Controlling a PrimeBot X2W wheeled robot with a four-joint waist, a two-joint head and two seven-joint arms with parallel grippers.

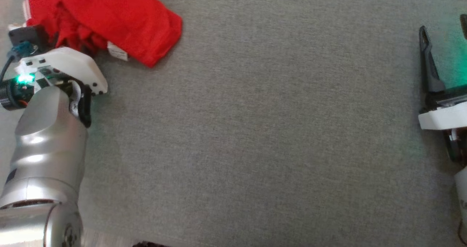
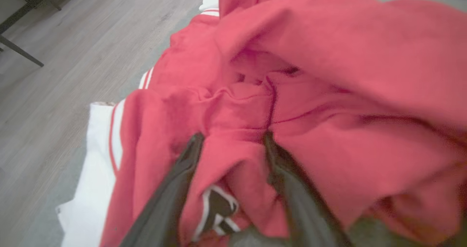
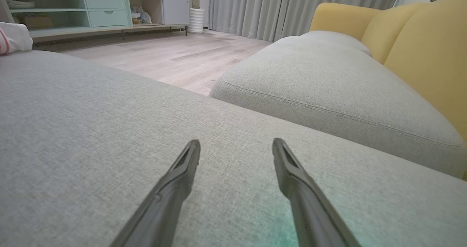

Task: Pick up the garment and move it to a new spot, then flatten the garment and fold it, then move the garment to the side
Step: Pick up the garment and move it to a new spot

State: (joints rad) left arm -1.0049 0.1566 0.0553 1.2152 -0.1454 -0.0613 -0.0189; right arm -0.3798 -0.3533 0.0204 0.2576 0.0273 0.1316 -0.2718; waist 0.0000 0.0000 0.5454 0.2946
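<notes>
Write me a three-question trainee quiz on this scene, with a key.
1. True or false: the right gripper holds the red garment.
2. What sits between the fingers of the left gripper? A) a towel B) a fold of the garment C) nothing
3. Fill in: the sofa back is coloured ___.
Key: 1 false; 2 B; 3 yellow.
</notes>
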